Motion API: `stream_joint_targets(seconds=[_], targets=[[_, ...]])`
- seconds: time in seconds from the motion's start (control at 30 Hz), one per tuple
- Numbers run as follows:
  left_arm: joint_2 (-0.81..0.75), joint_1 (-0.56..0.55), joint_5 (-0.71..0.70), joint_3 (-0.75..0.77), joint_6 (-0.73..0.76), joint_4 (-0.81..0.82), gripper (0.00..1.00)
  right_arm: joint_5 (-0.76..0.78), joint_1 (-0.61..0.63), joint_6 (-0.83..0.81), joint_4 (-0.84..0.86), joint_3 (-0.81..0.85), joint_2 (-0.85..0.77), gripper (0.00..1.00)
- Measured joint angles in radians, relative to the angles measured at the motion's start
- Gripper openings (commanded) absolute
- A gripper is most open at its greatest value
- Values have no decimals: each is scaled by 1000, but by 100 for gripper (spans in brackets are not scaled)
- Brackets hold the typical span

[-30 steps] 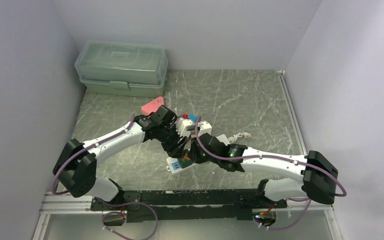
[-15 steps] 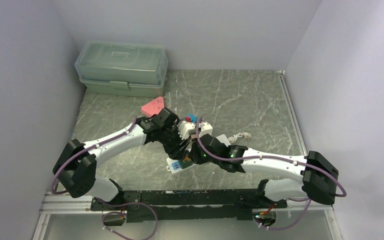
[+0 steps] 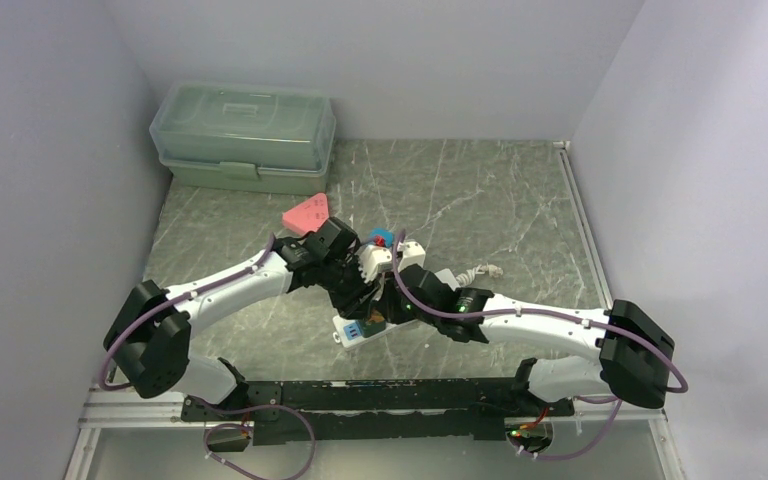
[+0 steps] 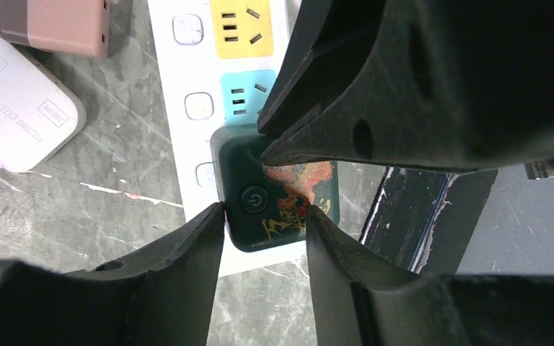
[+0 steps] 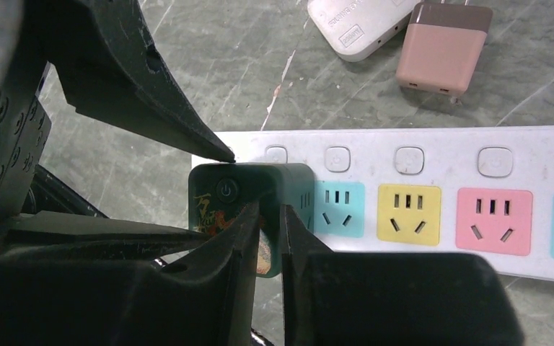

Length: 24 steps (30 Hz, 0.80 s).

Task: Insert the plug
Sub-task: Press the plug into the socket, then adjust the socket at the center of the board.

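The plug (image 4: 278, 191) is a dark green cube with a power button and a red-gold print. It sits one socket in from the end of the white power strip (image 4: 169, 72), beside a teal socket (image 4: 245, 94). My left gripper (image 4: 263, 216) is open; its fingers straddle the plug's button side, one tip touching the plug's edge. My right gripper (image 5: 268, 209) is shut, and its tips rest on the plug's (image 5: 223, 194) top face, near the teal socket (image 5: 339, 209). In the top view both grippers meet over the strip's near end (image 3: 352, 332) and hide part of the plug.
A white adapter (image 4: 22, 104) and a pink adapter (image 4: 58, 25) lie on the marble beside the strip. A green lidded box (image 3: 245, 135) stands at the back left, with a pink wedge (image 3: 307, 212) in front of it. A black rail (image 4: 411, 216) runs just past the strip's end.
My left gripper has shifted a little toward the strip's near end and its jaws have narrowed around the plug. The right gripper has stayed on the plug.
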Motion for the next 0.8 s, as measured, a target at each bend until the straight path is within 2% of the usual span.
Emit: stream_joint_targets(seconds=[0.13, 0.2, 0.27, 0.33, 0.5, 0.6, 0.63, 0.73, 0.8], targets=[[0, 0, -26, 14, 18, -7, 81, -5, -7, 4, -5, 1, -1, 48], [4, -1, -54, 29, 27, -17, 97, -2, -14, -1, -34, 10, -1, 57], [5, 5, -96, 50, 48, -47, 100, 4, -20, -8, -82, 23, -7, 63], [10, 19, -132, 82, 66, -92, 100, 8, -22, -13, -130, 30, -21, 65], [27, 131, -163, 225, 89, -196, 100, 18, -15, -40, -240, 38, -91, 45], [23, 236, -138, 311, 96, -219, 100, 36, 14, -56, -263, 35, -152, 28], [19, 274, -129, 322, 97, -219, 100, 45, 36, -64, -263, 34, -169, 19], [9, 376, -112, 325, 103, -241, 100, 67, 125, -90, -259, 34, -178, 2], [9, 429, -111, 323, 105, -252, 100, 75, 196, -108, -245, 24, -152, 0]])
